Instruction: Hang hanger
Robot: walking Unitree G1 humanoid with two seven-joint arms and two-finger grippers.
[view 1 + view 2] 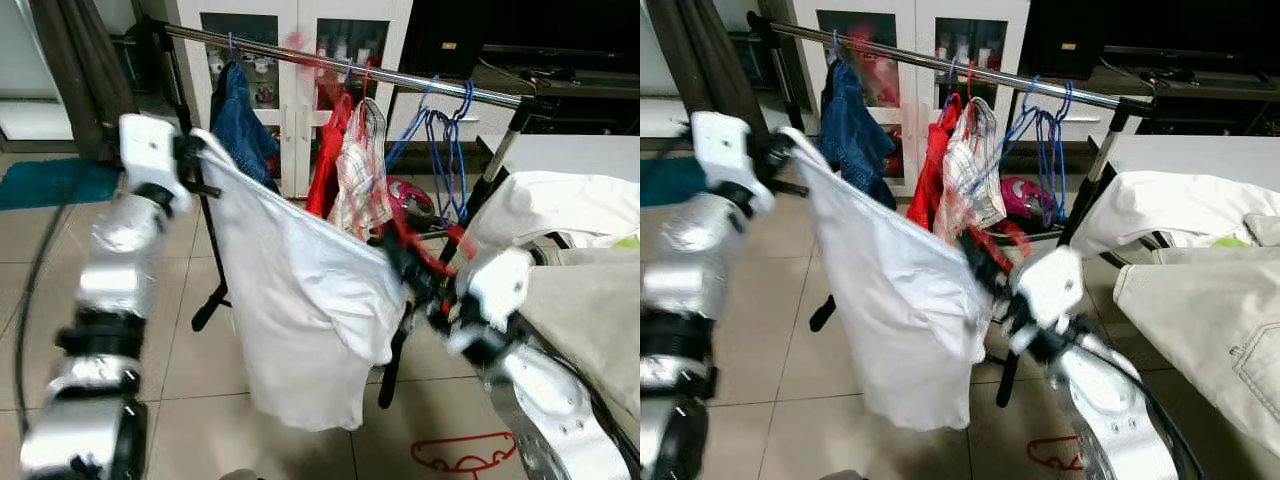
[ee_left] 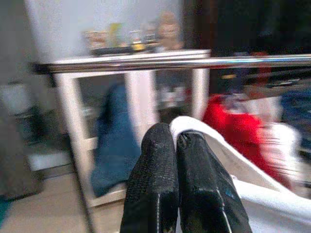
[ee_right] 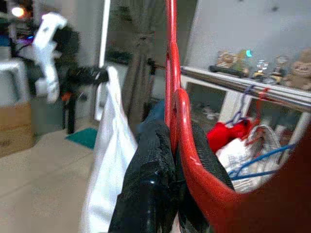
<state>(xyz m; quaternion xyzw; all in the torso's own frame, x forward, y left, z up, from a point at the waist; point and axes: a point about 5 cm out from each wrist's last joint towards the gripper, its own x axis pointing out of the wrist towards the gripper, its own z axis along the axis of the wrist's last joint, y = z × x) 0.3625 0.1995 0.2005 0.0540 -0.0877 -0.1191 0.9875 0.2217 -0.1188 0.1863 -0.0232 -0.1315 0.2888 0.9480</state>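
A white shirt [image 1: 300, 290] hangs spread between my two grippers, in front of the chrome clothes rail [image 1: 420, 78]. My left gripper [image 1: 203, 162] is raised at the left and shut on the shirt's edge [image 2: 192, 127], just below the rail. My right gripper [image 1: 392, 248] is shut on a red hanger [image 3: 170, 73] at the shirt's other side. The hanger's lower part is beside the shirt. Its red wire [image 1: 432, 258] rises beside my right wrist.
On the rail hang a blue denim garment [image 1: 240, 120], a red garment [image 1: 328, 155], a plaid shirt [image 1: 360, 175] and several empty blue hangers [image 1: 445, 135]. At the right, a table [image 1: 560, 150] holds white and beige clothes. Another red hanger [image 1: 462, 456] lies on the floor.
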